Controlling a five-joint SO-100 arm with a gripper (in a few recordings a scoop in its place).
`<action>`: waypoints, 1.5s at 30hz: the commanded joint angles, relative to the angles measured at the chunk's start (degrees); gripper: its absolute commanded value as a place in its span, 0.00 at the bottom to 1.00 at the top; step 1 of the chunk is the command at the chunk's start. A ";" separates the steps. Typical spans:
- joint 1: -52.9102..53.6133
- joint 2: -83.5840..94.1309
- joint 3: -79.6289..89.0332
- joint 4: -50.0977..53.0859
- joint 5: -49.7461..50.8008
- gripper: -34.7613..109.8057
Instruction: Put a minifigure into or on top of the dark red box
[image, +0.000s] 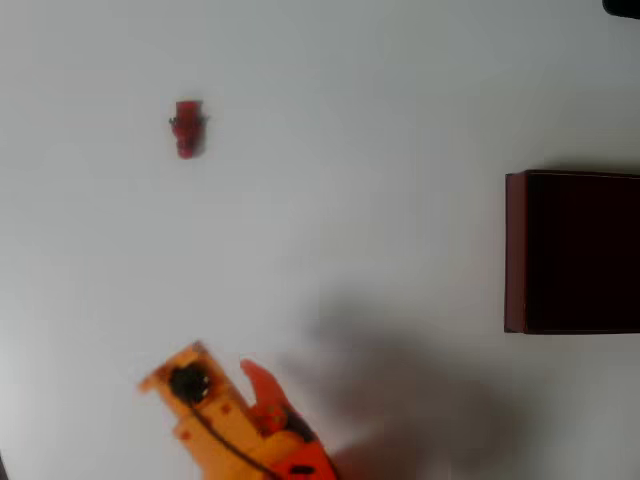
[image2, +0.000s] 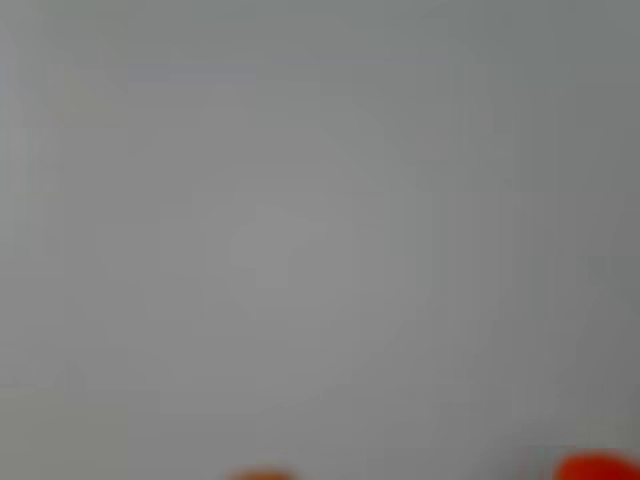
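My gripper (image: 235, 385) low in overhead view, jaws spread, empty. Red minifigure (image: 187, 128) lies on white table (image: 380, 120), upper left, well apart from dark red box (image: 572, 252) at right edge. Judge it light, stiff, slippery; pinch across torso.

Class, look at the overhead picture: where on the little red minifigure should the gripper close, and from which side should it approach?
Probably across the torso of the minifigure, coming straight down from above. It appears to lie flat on the white table, its long axis running up-down in the overhead view, arms sticking out sideways, with bare table all round. The gripper is far below it.
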 joint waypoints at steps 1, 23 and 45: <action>-0.35 -6.15 -1.67 -4.92 10.63 0.33; 3.08 -66.97 -34.89 -24.79 23.29 0.35; 6.59 -91.58 -58.62 -20.13 26.54 0.38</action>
